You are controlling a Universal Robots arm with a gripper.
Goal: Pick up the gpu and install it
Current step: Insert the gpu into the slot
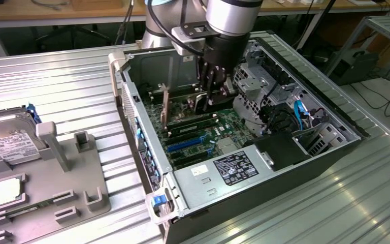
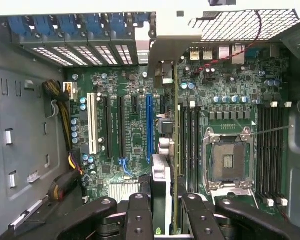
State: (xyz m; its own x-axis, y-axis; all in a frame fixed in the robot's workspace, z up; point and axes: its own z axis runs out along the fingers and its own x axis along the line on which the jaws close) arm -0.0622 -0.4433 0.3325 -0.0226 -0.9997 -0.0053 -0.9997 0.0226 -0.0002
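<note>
The gpu (image 1: 181, 105) stands on edge inside the open computer case (image 1: 330, 122), low over the green motherboard (image 1: 205, 134). My gripper (image 1: 212, 99) reaches down into the case from above and is shut on the card's upper edge. In the wrist view the gpu (image 2: 163, 165) is seen edge-on as a thin strip between my two black fingers (image 2: 140, 215), with its silver end bracket (image 2: 162, 70) by the case's rear slot openings. The card runs alongside the long blue slot (image 2: 149, 125); whether its edge is in a slot is hidden.
The empty processor socket (image 2: 227, 160) and memory slots (image 2: 190, 145) lie beside the card. A power supply (image 1: 232, 170) and drive cage (image 1: 269, 86) crowd the case. Outside it, a grey fixture (image 1: 66, 198) holds a silver hard drive (image 1: 8, 140) and a processor chip (image 1: 6, 190).
</note>
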